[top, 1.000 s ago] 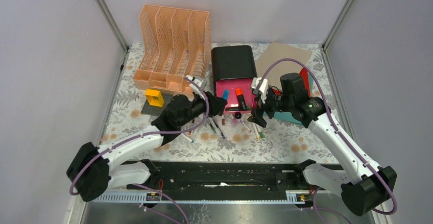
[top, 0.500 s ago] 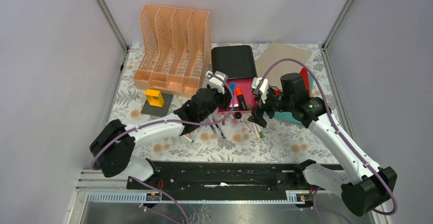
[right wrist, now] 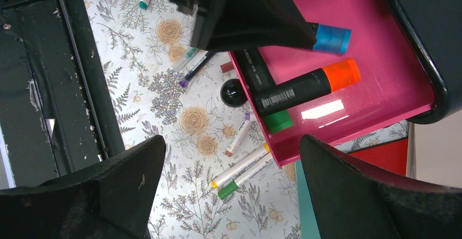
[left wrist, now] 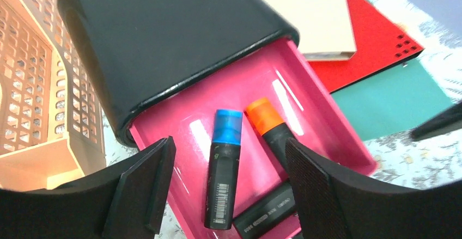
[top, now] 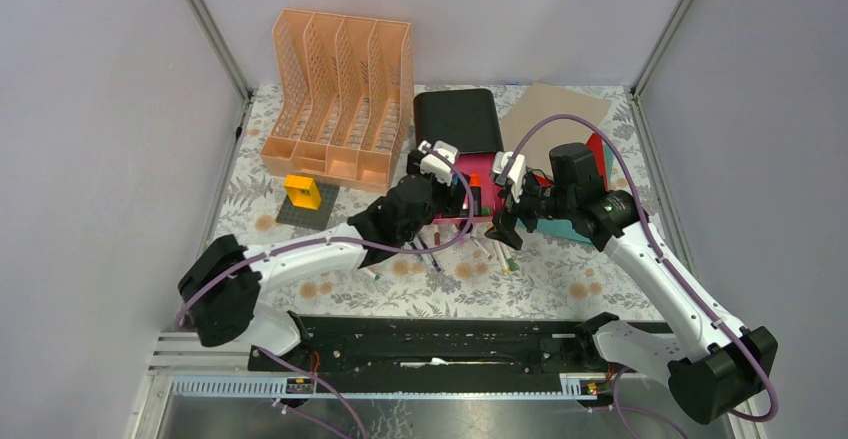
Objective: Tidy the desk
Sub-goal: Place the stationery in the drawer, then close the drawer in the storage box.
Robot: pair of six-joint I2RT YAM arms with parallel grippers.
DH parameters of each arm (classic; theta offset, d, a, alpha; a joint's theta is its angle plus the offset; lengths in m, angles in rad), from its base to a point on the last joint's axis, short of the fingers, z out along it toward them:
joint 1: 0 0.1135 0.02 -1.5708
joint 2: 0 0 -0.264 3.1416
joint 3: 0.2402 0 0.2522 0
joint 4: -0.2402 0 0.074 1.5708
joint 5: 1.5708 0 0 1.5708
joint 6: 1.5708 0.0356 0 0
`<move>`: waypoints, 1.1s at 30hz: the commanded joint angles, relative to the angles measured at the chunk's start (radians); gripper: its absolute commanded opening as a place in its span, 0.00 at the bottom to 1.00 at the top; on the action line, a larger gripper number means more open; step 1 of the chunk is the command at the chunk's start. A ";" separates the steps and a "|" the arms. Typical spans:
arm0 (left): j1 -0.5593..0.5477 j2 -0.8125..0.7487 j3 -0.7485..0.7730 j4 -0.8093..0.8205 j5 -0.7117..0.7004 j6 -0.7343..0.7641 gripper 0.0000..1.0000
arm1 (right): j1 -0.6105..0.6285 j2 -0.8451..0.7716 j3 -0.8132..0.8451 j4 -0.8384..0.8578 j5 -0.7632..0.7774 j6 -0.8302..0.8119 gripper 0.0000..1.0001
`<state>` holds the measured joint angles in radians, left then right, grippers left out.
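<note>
The desk [top: 560, 279] has a pale floral cloth. At its back middle a pink drawer [top: 440, 174] stands pulled out of a black box [top: 458, 119]. My left gripper [top: 462, 191] hovers over that drawer [left wrist: 305, 103], open and holding nothing [left wrist: 228, 152]. Below it a blue-capped marker [left wrist: 224, 163], an orange-capped marker [left wrist: 267, 120] and a third black marker [left wrist: 267, 214] lie loose in the drawer. My right gripper [top: 505, 231] is open and empty [right wrist: 231, 141] above loose pens [right wrist: 239, 165] on the cloth by the drawer's [right wrist: 376, 43] front corner.
An orange file rack [top: 340, 94] stands at the back left. A yellow block on a grey plate [top: 303, 192] sits before it. Brown card [top: 555, 114], a red folder [top: 598, 154] and a teal one [top: 565, 227] lie at the right. More pens [top: 425, 254] are scattered near the front.
My left arm swung right from the cloth to over the pink drawer, its jaws widened, and the blue-capped marker now lies in the drawer. The right arm stayed put.
</note>
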<state>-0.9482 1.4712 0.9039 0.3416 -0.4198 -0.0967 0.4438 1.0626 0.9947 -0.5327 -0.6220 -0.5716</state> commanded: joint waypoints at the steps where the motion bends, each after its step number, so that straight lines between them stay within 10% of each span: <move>1: -0.009 -0.135 0.016 0.025 -0.009 0.021 0.83 | -0.009 -0.015 0.007 0.007 -0.021 -0.013 1.00; 4: -0.009 -0.217 -0.046 0.034 0.012 0.003 0.98 | -0.011 -0.013 0.007 0.006 -0.023 -0.014 1.00; 33: 0.006 -0.630 -0.451 -0.093 0.091 -0.314 0.99 | -0.014 -0.034 -0.073 0.007 -0.198 -0.156 1.00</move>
<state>-0.9470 0.8440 0.4683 0.2451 -0.3328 -0.3676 0.4355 1.0569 0.9428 -0.5320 -0.7448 -0.6621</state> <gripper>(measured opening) 0.987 0.994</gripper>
